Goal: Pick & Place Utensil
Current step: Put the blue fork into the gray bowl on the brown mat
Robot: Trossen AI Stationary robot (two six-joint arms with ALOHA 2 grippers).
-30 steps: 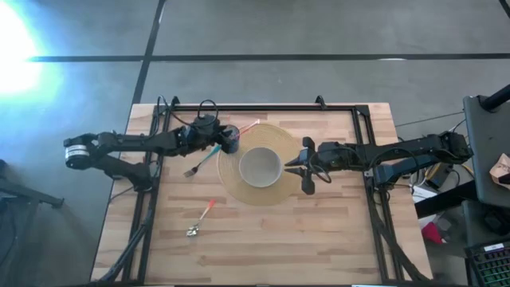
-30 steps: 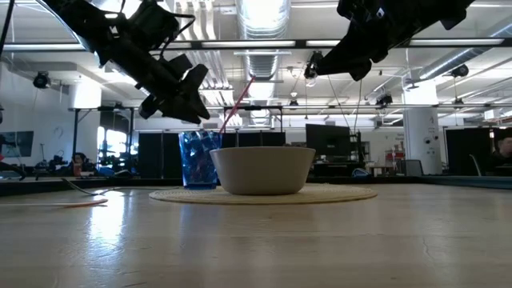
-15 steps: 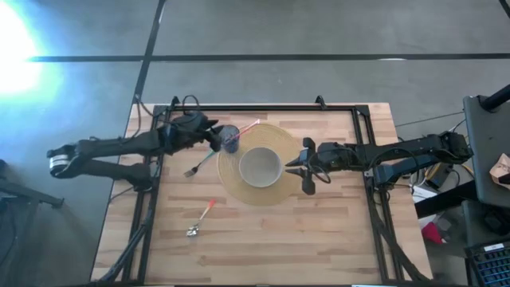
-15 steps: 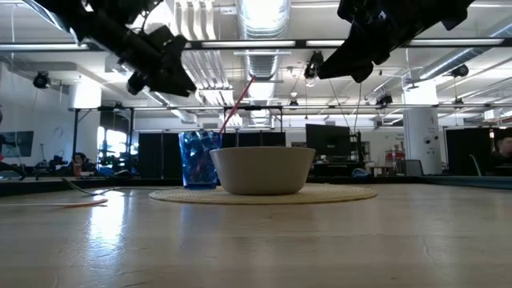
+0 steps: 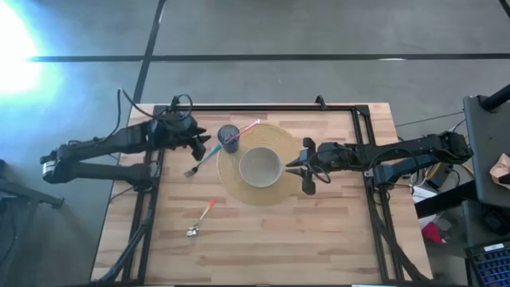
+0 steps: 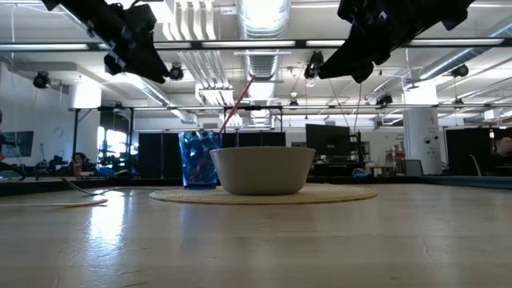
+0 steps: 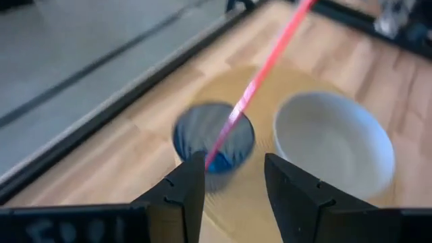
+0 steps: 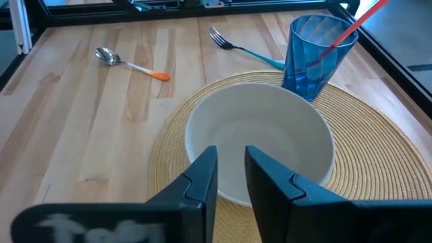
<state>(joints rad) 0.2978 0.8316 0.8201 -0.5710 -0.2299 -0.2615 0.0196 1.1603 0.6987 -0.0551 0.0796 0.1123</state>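
Note:
A blue cup (image 5: 229, 137) stands on the far left part of a round woven placemat (image 5: 279, 135). A red straw (image 5: 249, 127) stands in the cup and leans on its rim, slanting toward the far right. My left gripper (image 5: 201, 144) is open and hovers left of the cup, raised above it in the low view (image 6: 152, 68); its fingers frame the cup (image 7: 212, 142) from a distance. A white bowl (image 5: 260, 167) sits mid-mat. My right gripper (image 5: 299, 166), slightly open, hangs by the bowl's right side, above the table (image 6: 316, 72).
A teal-handled fork (image 5: 197, 163) lies on the wood left of the mat. An orange-handled spoon (image 5: 201, 218) lies nearer the table's near edge. Black frame rails (image 5: 263, 107) run along the far and side edges. Bare wood lies near and right of the mat.
My left gripper has drawn back from above the blue cup toward the table's left edge and has risen. The red straw has stayed leaning in the cup. My right arm has kept still.

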